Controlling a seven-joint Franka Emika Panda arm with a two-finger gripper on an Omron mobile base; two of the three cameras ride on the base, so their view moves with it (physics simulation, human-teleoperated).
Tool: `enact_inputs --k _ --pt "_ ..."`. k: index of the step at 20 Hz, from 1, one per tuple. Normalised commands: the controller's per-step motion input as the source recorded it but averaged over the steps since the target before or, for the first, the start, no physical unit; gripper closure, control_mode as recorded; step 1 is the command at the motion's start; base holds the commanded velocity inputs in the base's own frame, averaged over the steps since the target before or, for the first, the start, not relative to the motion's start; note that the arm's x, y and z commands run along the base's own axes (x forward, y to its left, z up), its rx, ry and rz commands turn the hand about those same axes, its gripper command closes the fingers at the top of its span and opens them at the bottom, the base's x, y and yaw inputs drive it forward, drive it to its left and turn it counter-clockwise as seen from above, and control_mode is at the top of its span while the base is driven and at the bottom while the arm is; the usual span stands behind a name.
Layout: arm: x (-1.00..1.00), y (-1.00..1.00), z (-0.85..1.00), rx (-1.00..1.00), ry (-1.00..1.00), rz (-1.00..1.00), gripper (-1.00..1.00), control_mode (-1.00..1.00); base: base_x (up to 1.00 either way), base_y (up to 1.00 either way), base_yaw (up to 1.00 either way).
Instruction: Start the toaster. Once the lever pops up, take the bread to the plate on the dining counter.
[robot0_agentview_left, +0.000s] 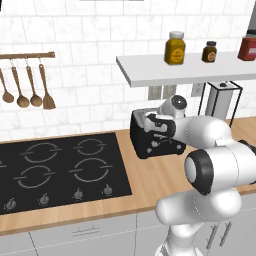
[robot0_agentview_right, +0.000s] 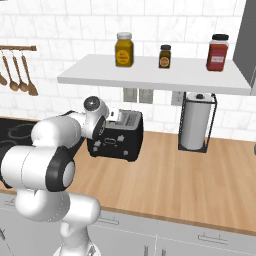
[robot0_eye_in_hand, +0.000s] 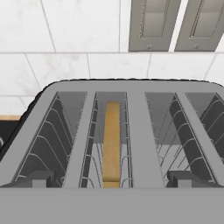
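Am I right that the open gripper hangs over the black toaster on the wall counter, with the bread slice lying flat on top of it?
Not quite. The bread stands on edge down inside one slot of the toaster, as the hand view shows. The rest holds: the gripper is open above the toaster on the wall counter.

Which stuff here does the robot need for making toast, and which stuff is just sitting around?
Needed:
toaster
bread, down in a slot
gripper, open above the toaster

Just sitting around:
jars on the shelf
paper towel roll
wooden spoons
hob
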Motion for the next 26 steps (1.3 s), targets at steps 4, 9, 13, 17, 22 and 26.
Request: enact_inputs --k 4,9,13,17,22,26 --pt "0.0 0.0 0.0 0.0 0.0 0.0 -1.0 -1.0 0.0 0.0 0.0" --pt "0.0 0.0 0.0 0.0 0.0 0.0 -1.0 -1.0 0.0 0.0 0.0" --pt "0.0 0.0 0.0 0.0 0.0 0.0 -1.0 -1.0 0.0 0.0 0.0" --pt "0.0 0.0 0.0 0.0 0.0 0.0 -1.0 -1.0 0.0 0.0 0.0" --pt "0.0 0.0 0.0 0.0 0.0 0.0 -1.0 -1.0 0.0 0.0 0.0" --pt "0.0 0.0 0.0 0.0 0.0 0.0 -1.0 -1.0 0.0 0.0 0.0"
